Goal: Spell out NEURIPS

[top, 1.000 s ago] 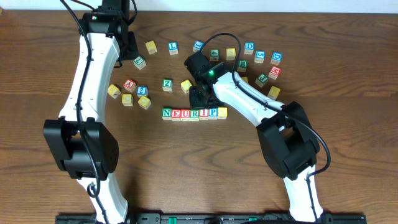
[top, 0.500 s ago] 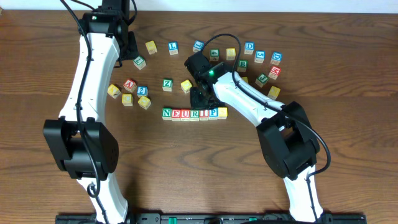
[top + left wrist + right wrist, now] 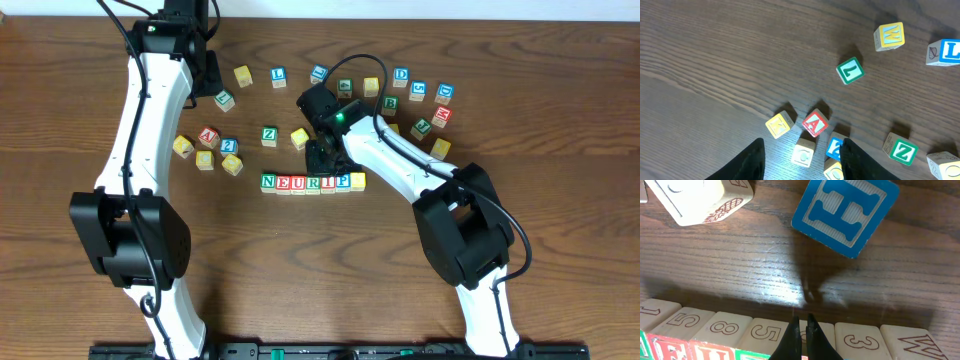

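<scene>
**No change: row in place, right gripper pinched above it**

Against the earlier overhead frames, no cube has shifted and neither arm has moved.

The row (image 3: 312, 182) lies in the middle of the counter (image 3: 300, 280), with its cubes touching side by side. In the overhead view they read, left to right, N (image 3: 268, 181), E (image 3: 283, 182), U (image 3: 298, 183), R (image 3: 313, 183), I (image 3: 328, 182) and P (image 3: 343, 181). A yellow cube (image 3: 358, 180) closes the right end; its letter is too small to read.

The right gripper (image 3: 803, 326) is clenched on nothing, its tips pressed together. It points down at the row's far edge, near the middle. Whether it touches a cube cannot be told. Beyond it, the wrist view shows a blue H cube (image 3: 845, 212) and a pale pineapple cube (image 3: 700, 197), both apart from the row.

The left gripper (image 3: 803, 150) hangs well away from the row, toward the counter's far edge. It is released, with its fingers (image 3: 752, 162) apart and nothing between them. Loose cubes lie below it, among them a red A (image 3: 815, 122), a green Z (image 3: 902, 151) and a blue L (image 3: 946, 51).
</scene>
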